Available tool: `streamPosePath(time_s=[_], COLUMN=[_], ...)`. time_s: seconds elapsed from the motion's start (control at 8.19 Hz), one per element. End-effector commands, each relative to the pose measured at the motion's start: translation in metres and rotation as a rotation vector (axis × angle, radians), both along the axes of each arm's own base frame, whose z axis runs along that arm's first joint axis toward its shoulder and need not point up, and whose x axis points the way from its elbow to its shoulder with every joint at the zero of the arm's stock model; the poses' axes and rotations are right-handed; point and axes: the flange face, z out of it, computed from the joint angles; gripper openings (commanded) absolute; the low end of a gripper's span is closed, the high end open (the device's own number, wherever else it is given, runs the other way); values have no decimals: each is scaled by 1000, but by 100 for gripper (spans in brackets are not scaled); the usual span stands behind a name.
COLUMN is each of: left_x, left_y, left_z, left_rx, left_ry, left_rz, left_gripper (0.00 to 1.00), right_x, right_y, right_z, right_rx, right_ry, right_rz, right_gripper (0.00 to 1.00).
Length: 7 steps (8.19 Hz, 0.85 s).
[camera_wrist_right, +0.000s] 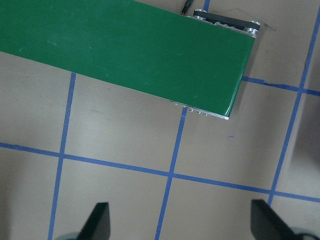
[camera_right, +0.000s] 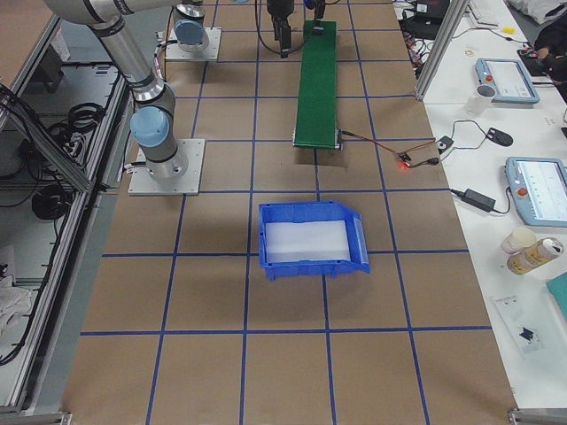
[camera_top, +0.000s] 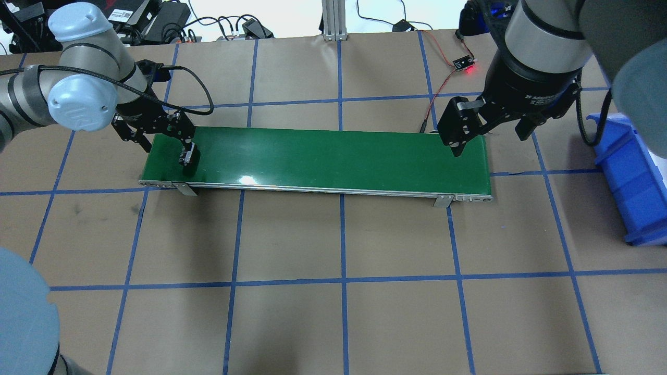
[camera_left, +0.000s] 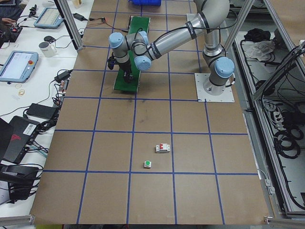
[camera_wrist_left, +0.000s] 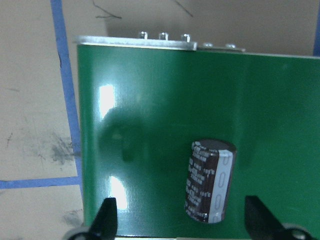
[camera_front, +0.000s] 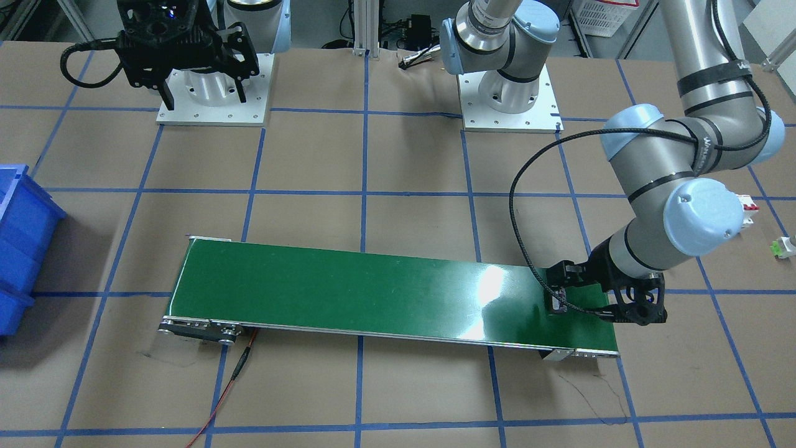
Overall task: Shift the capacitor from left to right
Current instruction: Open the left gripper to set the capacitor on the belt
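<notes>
The capacitor point(camera_wrist_left: 210, 182), a stubby dark cylinder with a pale stripe, lies on its side on the green conveyor belt point(camera_wrist_left: 150, 90) near the belt's left end. My left gripper point(camera_wrist_left: 182, 222) is open and hangs just above it, one finger on each side, the capacitor nearer the right-hand finger. In the overhead view the left gripper point(camera_top: 165, 151) is over the belt's point(camera_top: 333, 156) left end, and I cannot pick out the capacitor there. My right gripper point(camera_top: 490, 133) is open and empty, high above the belt's right end.
A blue bin point(camera_top: 630, 172) stands on the table to the right of the belt. A small sensor with a red light point(camera_top: 464, 65) and its wire lie behind the belt's right end. A white breaker point(camera_left: 163, 148) and a green-and-white part point(camera_left: 147, 164) lie far to the left.
</notes>
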Motion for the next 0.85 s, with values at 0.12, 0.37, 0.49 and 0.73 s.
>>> streamPosePath(time_s=[0.12,0.37,0.49,0.73], left_x=[-50,-68,-101,-157], left_y=[41,54,76,105], left_z=[60,140,172,201], left_rx=[99,-3,-11,-64], left_ry=[-14,-33,-42,-30], left_rz=[49,60,81,29], left_gripper=[100,100,100,100], right_x=[0,4,4,10], right_y=[-6,-24,-44,-75], right_z=[-5,-31,-62,-124], right_rx=[1,63,133,202], right_ry=[5,-5,17,-1], right_rz=[11,0,6,0], right_gripper=[100,100,100,100])
